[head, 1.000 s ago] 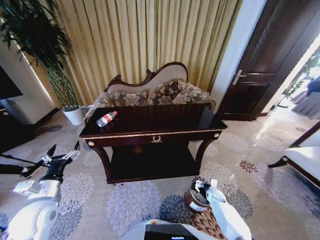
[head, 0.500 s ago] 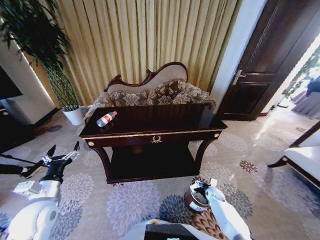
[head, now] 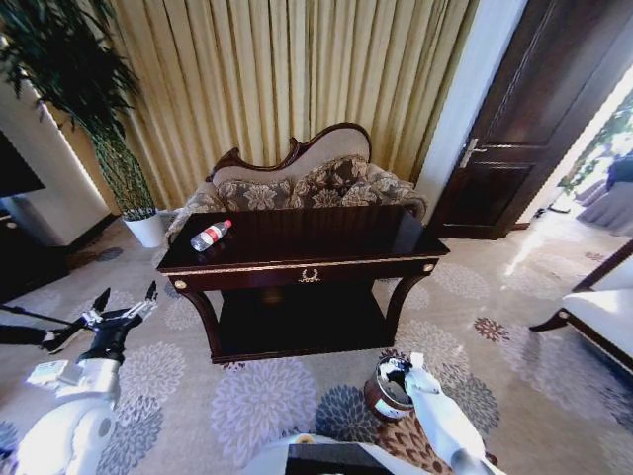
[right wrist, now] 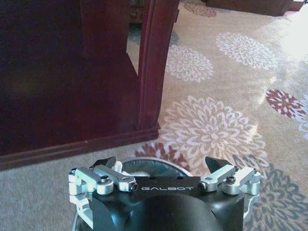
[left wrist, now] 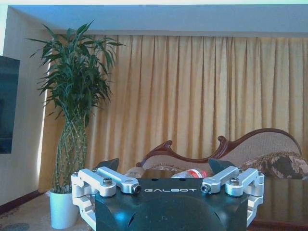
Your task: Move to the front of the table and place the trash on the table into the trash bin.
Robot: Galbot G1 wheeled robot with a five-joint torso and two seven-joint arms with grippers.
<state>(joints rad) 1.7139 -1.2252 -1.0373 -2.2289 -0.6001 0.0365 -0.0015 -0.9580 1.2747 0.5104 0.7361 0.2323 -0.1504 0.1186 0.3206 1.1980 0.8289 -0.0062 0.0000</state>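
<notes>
Change: right gripper point(head: 396, 368) shifted slightly above the trash bin point(head: 381, 394).
Head view: bottle point(head: 211, 236) lies on the table point(head: 326, 242), left end; left gripper point(head: 127, 300) spread, clear of table.
Left wrist: fingers apart, bottle point(left wrist: 191, 173) beyond.
Right wrist: right gripper point(right wrist: 161, 164) spread, empty, over bin point(right wrist: 144, 166).

In the head view, the right gripper point(head: 400, 368) covers part of the trash bin point(head: 381, 398) at lower centre. In the right wrist view the bin's contents show as a pale blur. In the left wrist view the bottle point(left wrist: 191, 173) is half hidden behind the left gripper point(left wrist: 163, 166), and the desk point(left wrist: 284, 195) runs off the right edge.
</notes>
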